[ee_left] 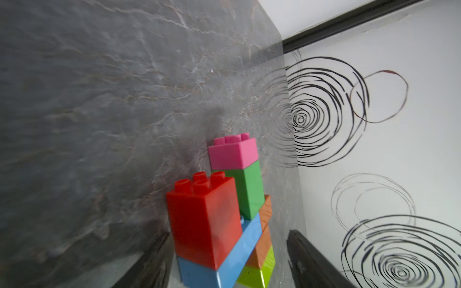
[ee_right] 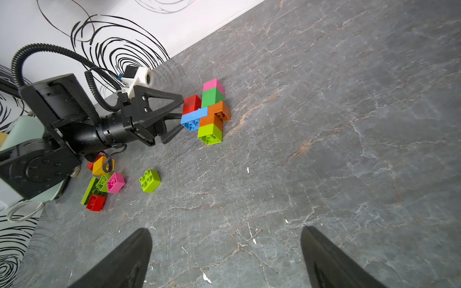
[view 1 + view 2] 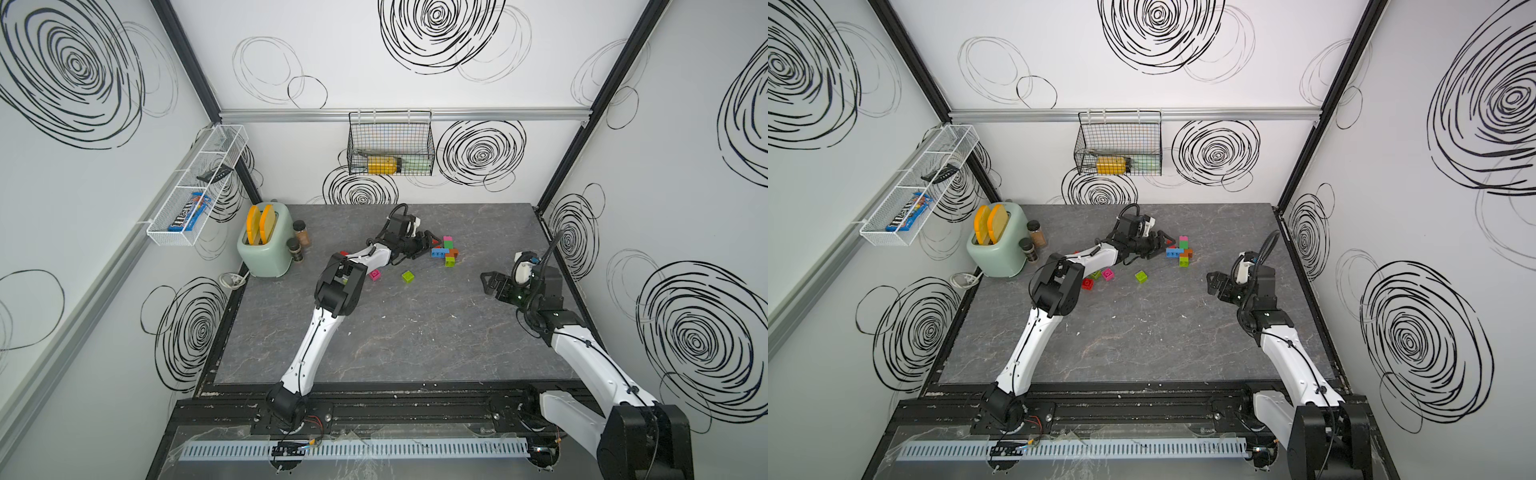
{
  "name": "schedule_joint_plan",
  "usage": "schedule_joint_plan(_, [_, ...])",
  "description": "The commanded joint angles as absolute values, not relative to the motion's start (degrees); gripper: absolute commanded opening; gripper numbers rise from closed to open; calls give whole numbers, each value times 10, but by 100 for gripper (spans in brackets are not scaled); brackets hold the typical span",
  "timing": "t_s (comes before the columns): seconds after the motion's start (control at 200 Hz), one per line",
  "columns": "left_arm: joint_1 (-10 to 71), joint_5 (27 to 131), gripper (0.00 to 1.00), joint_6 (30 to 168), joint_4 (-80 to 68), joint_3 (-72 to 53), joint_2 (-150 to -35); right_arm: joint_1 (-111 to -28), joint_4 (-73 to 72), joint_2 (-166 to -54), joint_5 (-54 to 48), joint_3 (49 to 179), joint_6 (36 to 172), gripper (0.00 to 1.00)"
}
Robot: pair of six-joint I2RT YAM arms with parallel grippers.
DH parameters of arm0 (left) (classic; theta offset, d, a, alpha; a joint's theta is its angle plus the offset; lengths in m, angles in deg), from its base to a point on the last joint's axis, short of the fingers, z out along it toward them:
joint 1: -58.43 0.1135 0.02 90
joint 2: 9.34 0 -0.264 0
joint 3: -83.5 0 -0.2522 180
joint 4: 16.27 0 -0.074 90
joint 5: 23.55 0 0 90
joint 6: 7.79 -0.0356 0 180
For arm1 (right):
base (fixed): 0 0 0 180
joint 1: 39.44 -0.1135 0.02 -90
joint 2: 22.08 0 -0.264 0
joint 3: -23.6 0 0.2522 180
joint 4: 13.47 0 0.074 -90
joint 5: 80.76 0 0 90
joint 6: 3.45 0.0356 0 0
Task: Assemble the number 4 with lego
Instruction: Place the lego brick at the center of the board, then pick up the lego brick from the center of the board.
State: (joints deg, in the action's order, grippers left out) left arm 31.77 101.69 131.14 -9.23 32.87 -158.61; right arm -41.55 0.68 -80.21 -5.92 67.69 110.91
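Grey marbled table (image 3: 415, 332), two arms reaching in from the near edge. Mint toaster (image 3: 264, 245) at the far left corner.

The left arm stretches to the far middle of the table. There the left gripper (image 2: 178, 115) lies low, jaws spread wider than the red brick (image 2: 191, 104) in front of them. In the left wrist view the brick sits between the fingers (image 1: 311, 261) with a gap on both sides, so released, nothing gripped.

The right gripper (image 3: 487, 284) hovers at the right side, jaws wide apart, empty, well apart from all bricks.

The lego build (image 2: 207, 112) lies flat at far centre: pink (image 2: 213, 84), green (image 2: 212, 97), orange (image 2: 217, 114) and lime (image 2: 210, 133) in a column. A blue oblong (image 2: 193, 119) sticks out sideways, and the red brick is on it beside the green.

Loose lego nearer the left arm's elbow: lime square (image 2: 150, 180) alone, then pink (image 2: 116, 182), yellow (image 2: 101, 165), red (image 2: 96, 202) and lime pieces (image 2: 97, 184) bunched together.
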Motion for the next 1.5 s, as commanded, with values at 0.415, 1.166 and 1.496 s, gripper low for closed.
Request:
schedule_joint_plan(0.415, [268,579,94,1026,-25,26,-1235,-548,-41,-871,-38,719,1144,97])
schedule_joint_plan(1.166, [393,596,96,1040,30,-173,-1110,-678,18,-1131,-22,910,1077,100])
schedule_joint_plan(1.496, [310,535,86,1103,69,-202,-1100,-703,49,-1186,-12,961,1087,99])
